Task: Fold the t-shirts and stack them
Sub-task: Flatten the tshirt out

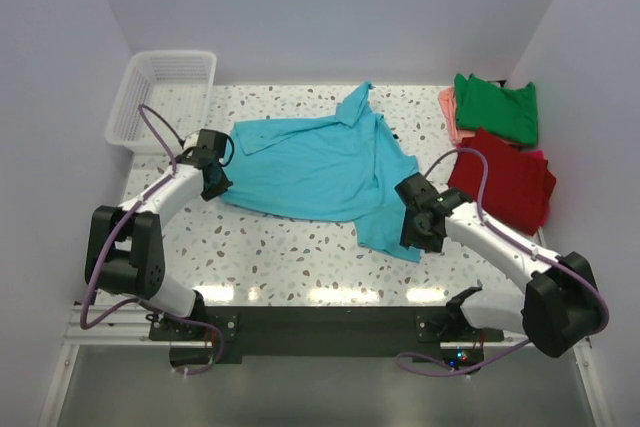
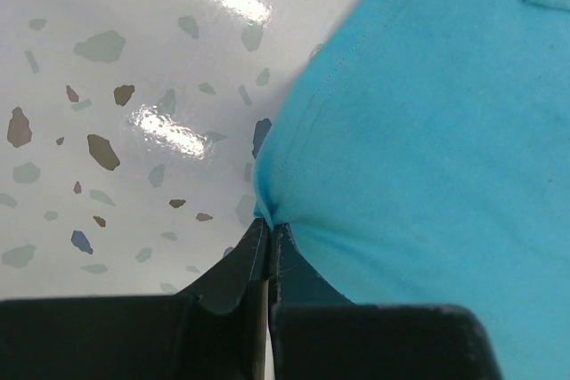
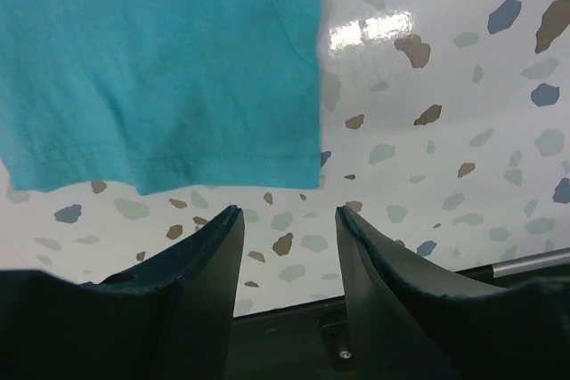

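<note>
A turquoise t-shirt point(image 1: 320, 167) lies spread and rumpled across the middle of the speckled table. My left gripper point(image 1: 216, 183) sits at its left edge, shut on a pinch of the turquoise fabric point(image 2: 270, 213). My right gripper point(image 1: 420, 230) is at the shirt's lower right corner, open, with nothing between its fingers; the shirt's hem point(image 3: 169, 166) lies just beyond the fingertips. A red t-shirt point(image 1: 505, 182), a green t-shirt point(image 1: 497, 109) and a salmon-pink t-shirt point(image 1: 452, 119) lie at the right.
A white lattice basket point(image 1: 160, 99) stands at the back left corner. White walls close in the table on three sides. Bare speckled tabletop point(image 1: 290, 252) shows in front of the shirt.
</note>
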